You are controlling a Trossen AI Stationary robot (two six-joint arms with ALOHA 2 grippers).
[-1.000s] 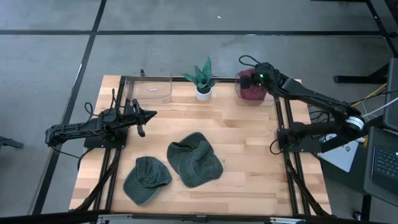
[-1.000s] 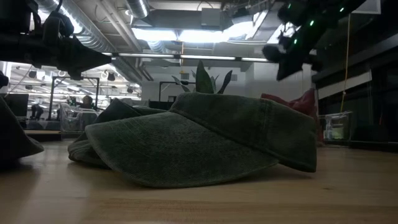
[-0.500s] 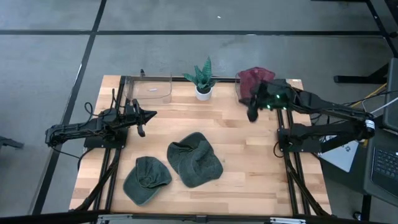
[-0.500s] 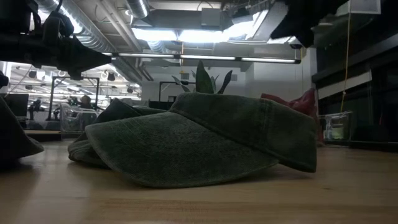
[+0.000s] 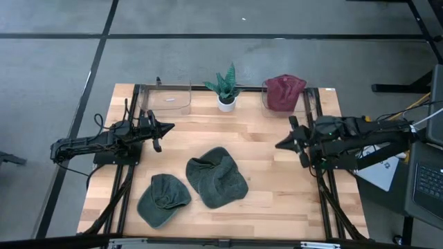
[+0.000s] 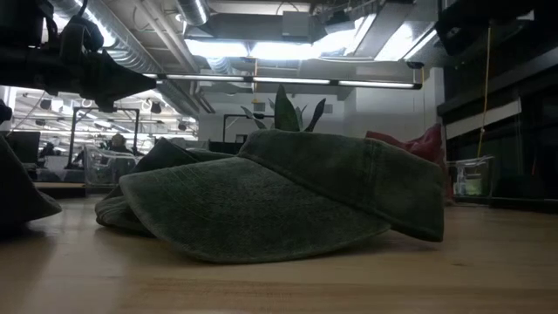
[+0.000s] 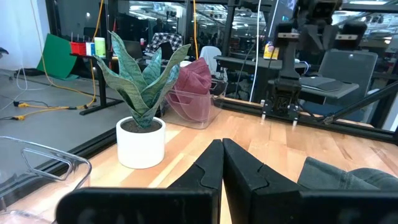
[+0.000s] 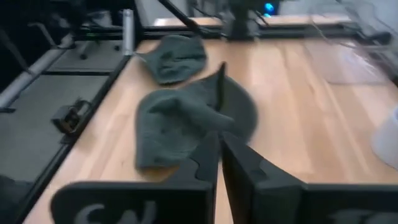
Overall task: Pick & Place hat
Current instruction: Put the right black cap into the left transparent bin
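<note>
Two green hats on the table: one (image 5: 217,176) mid-table, another (image 5: 163,199) near the front-left corner. The maroon hat (image 5: 284,91) sits in a clear bin (image 5: 266,104) at the back right, beside a plant (image 5: 226,88) (an empty-looking bin (image 5: 169,98) is back left). Right gripper (image 5: 282,144) hangs near the right rail, fingers pinched together, pointing at the green hats. Left gripper (image 5: 168,127) waits left, closed too.

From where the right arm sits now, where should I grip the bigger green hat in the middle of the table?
Take the larger green hat by its crumpled crown fold, at the end farther from the front edge. The cloth bunches up there, so the fingers have something to pinch, while the brim lies flat on the table. Come from the right side; the right claw already points that way, fingers shut, so open first.
</note>
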